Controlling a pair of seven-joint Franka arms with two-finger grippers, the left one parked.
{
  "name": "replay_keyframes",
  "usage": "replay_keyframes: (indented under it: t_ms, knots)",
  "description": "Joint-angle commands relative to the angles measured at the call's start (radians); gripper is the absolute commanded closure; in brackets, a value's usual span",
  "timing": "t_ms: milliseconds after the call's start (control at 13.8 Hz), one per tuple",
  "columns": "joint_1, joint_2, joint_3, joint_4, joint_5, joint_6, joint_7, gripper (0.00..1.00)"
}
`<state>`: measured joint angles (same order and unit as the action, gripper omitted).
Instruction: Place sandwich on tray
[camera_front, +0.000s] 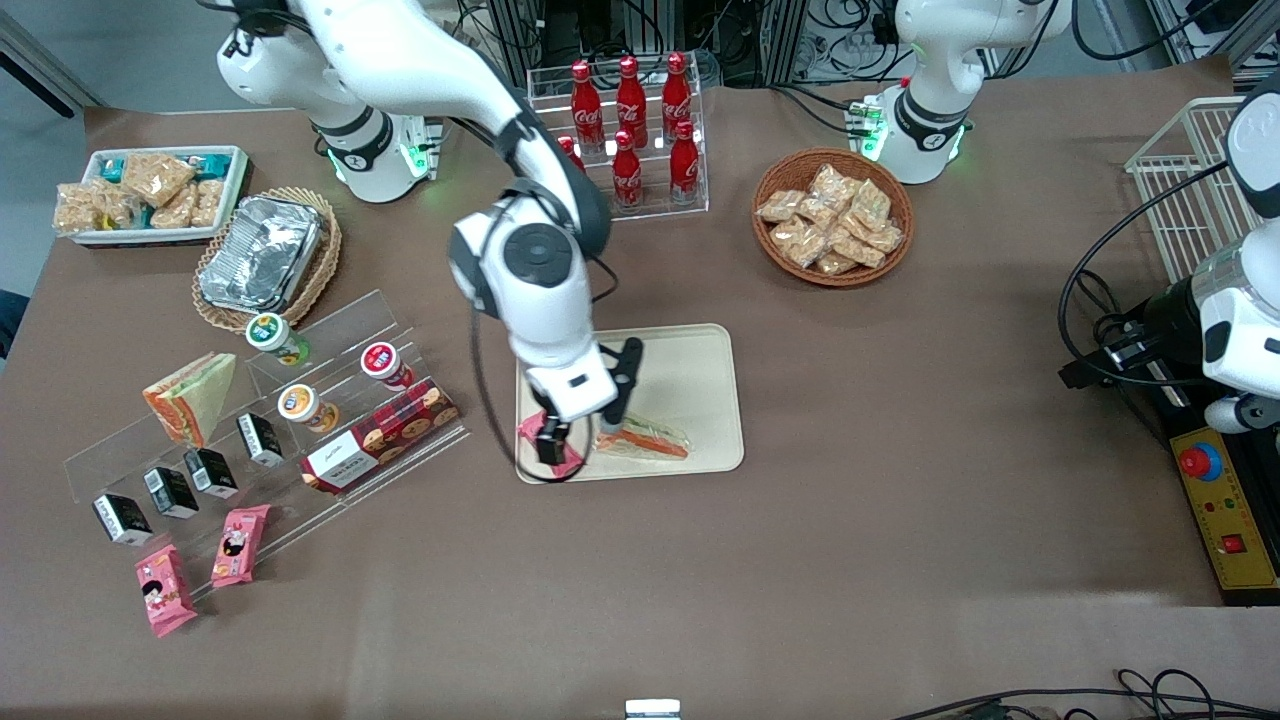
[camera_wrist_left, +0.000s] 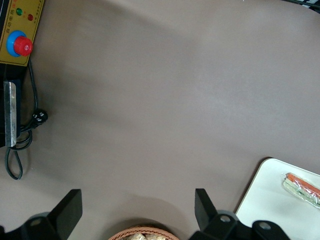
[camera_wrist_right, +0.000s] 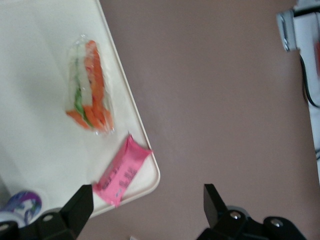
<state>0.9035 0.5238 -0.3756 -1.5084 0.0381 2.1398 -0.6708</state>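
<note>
The sandwich (camera_front: 643, 440) is already laid on the tray (camera_front: 700, 375), well below the gripper (camera_front: 590, 435) (fingers spread, nothing held).

cola bottles (camera_front: 640, 115) (red) | snack basket (camera_front: 832, 217) | foil container (camera_front: 260, 252)

Coca-Cola script — red bottles (camera_front: 631, 110)

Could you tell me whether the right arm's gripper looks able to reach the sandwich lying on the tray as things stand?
Probably yes. The gripper hangs open well above the tray and the sandwich, which lies uncovered. Only the pink snack bar and a small tub lie nearby, apart from it.
</note>
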Motion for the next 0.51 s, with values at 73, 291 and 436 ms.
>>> replay_keyframes:
  t_ms: [73,291,436]
  knots:
    - [-0.153,-0.126,0.015,-0.018,0.075,-0.133,0.007,0.02]
    - [-0.329,-0.191,0.018,-0.013,0.173,-0.260,0.007,0.02]
    - [-0.438,-0.232,0.018,-0.013,0.224,-0.338,0.008,0.02]
